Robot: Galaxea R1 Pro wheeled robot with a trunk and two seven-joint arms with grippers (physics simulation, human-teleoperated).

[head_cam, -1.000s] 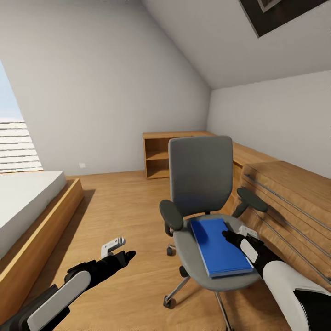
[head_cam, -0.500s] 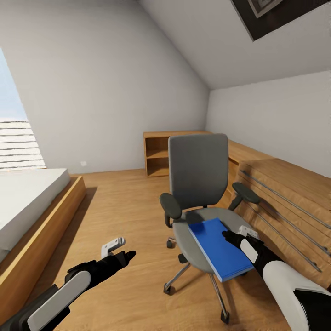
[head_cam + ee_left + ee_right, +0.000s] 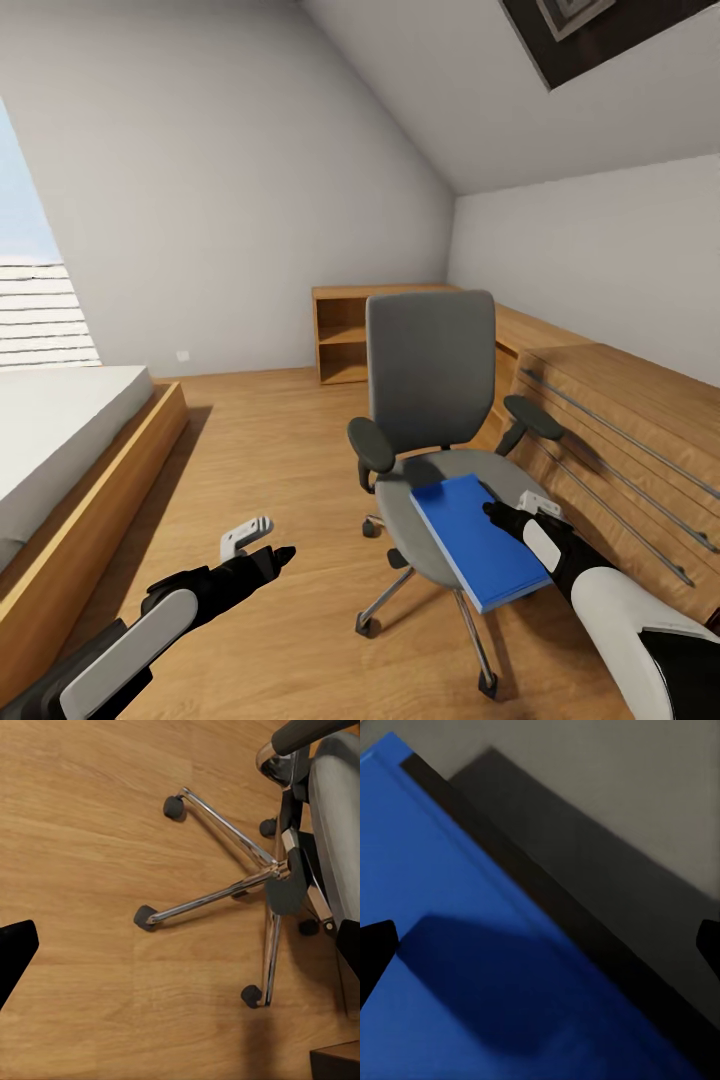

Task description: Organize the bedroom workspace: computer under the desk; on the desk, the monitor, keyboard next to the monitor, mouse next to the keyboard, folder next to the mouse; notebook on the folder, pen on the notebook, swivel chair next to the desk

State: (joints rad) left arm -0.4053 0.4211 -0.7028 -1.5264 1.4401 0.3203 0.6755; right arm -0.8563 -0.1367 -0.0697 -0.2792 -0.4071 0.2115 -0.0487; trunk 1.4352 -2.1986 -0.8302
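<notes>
Blue folder on swivel chair seat, overhanging front edge | right gripper spread above it, no grip | left gripper idle, jaw state unclear | desk steps all pending.

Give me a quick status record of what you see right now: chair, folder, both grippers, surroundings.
chair: grey swivel chair on the wood floor, beside low wooden furniture
folder: blue folder on the chair seat, its near corner overhanging the front edge
right gripper: at the folder's right edge, fingers spread, one over the folder, one over the seat
left gripper: holding nothing, hovering over the floor
surroundings: bed at left, open shelf by the far wall
</notes>
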